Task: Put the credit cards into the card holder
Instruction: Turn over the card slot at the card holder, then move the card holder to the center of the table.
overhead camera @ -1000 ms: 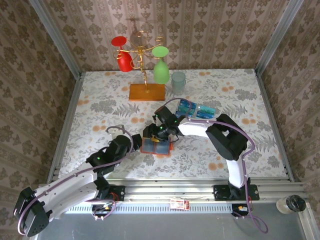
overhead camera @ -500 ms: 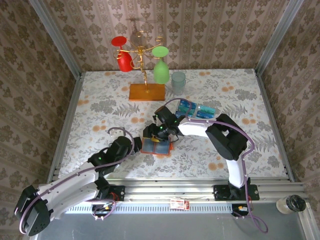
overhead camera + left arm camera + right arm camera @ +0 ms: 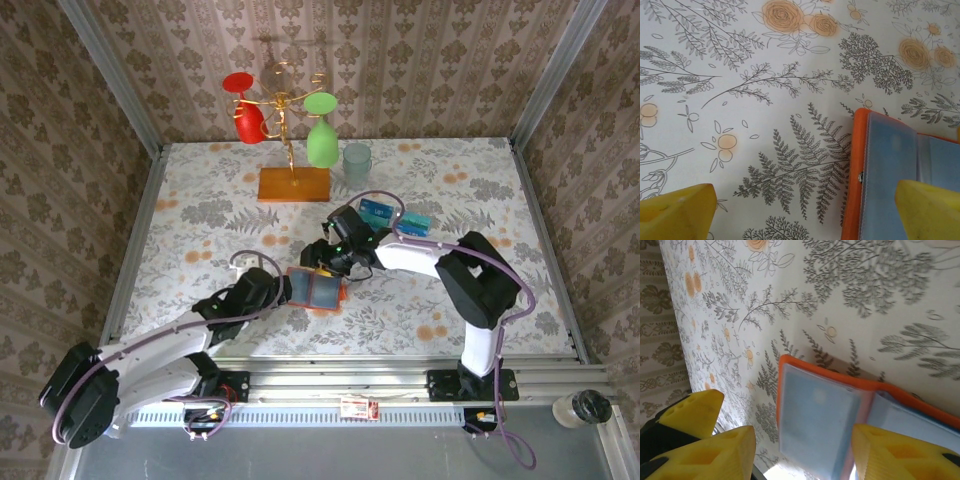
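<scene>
Reaching in from the near left corner, the left pincer (image 3: 802, 212) hangs low over the floral tabletop (image 3: 190, 215), yellow fingers spread wide and gripping nothing. One finger sits over the greyish-blue pocket of the card holder (image 3: 316, 290), just inside its orange edge. The other is well off to the side over bare tabletop.

The holder lies open about midway between the left and right edges, closer to the near edge than the far one, blue-grey inside facing up. Is a card already tucked in there? Can't tell: the right wrist view shows a pale patch on the blue, no more.

Over from the other side, the right pincer (image 3: 805, 455) is only partly open, straddling the open holder, with no grip on anything that I can see. Further right, toward the right edge, the credit cards (image 3: 378, 210) lie flat, a blue one and a teal one just beside each other. They're well apart from the holder, with the right arm's cable looping above them.

My read: this is the bracing step. To do it well, the left pincer should press or close on the orange rim only, leaving the pocket mouth clear and keeping the holder flat so it can't skate across the tabletop. The right pincer is then free to go to the cards, take one by a short edge, and slide it in shallow and square to the pocket slot.
</scene>
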You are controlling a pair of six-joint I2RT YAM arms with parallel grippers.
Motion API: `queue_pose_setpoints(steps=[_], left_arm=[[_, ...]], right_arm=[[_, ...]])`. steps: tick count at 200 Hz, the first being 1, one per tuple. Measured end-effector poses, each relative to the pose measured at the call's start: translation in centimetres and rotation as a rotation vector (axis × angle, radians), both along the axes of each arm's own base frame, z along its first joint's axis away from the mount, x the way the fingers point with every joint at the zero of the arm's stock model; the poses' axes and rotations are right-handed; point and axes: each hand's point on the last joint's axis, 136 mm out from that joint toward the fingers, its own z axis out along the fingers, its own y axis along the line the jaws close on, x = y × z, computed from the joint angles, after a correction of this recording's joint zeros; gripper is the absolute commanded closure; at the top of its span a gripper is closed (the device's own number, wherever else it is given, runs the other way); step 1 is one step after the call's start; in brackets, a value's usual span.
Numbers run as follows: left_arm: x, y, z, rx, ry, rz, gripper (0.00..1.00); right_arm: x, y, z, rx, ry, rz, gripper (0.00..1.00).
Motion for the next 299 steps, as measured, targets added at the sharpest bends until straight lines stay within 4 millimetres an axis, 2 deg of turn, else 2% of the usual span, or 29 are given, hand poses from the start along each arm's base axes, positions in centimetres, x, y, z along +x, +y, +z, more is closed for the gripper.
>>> queue_pose_setpoints(steps=[54, 67, 95, 127, 162, 194, 206, 241, 276, 299], left_arm=[[0.8, -1.1, 0.5, -0.007, -0.007, -0.019, 0.05], [0.8, -1.3, 0.5, -0.007, -0.003, -0.022, 0.05], [1.1, -1.7, 0.5, -0.012, -0.001, -0.028, 0.05], [1.1, -2.0, -0.1, 0.0, 0.015, -0.034, 0.05], [1.2, -2.0, -0.5, 0.011, 0.026, -0.035, 0.04], [1.2, -2.1, -0.6, 0.012, 0.03, -0.036, 0.04], [1.2, -2.2, -0.6, 0.012, 0.031, -0.037, 0.04], [1.2, -2.3, -0.8, 0.013, 0.036, -0.04, 0.04], [1.2, -2.4, -0.9, 0.01, 0.041, -0.046, 0.04], [1.1, -2.5, -0.9, 0.006, 0.043, -0.05, 0.04]], right_arm=[[-0.6, -4.8, 1.9, -0.193, -0.135, -0.001, 0.45], [-1.0, -6.2, 1.4, -0.262, -0.15, 0.009, 0.45], [-2.7, -8.3, -0.9, -0.392, -0.13, 0.05, 0.45], [-3.9, -8.4, -2.5, -0.455, -0.118, 0.108, 0.48], [-4.3, -8.8, -4.7, -0.511, -0.09, 0.139, 0.58], [-4.2, -9.3, -5.0, -0.534, -0.091, 0.148, 0.88], [-4.1, -9.5, -5.0, -0.54, -0.09, 0.148, 0.95], [-3.4, -10.9, -4.8, -0.552, -0.088, 0.108, 0.96], [-3.6, -12.7, -4.6, -0.56, -0.083, 0.07, 0.97], [-3.7, -13.8, -4.7, -0.566, -0.075, 0.052, 0.93]])
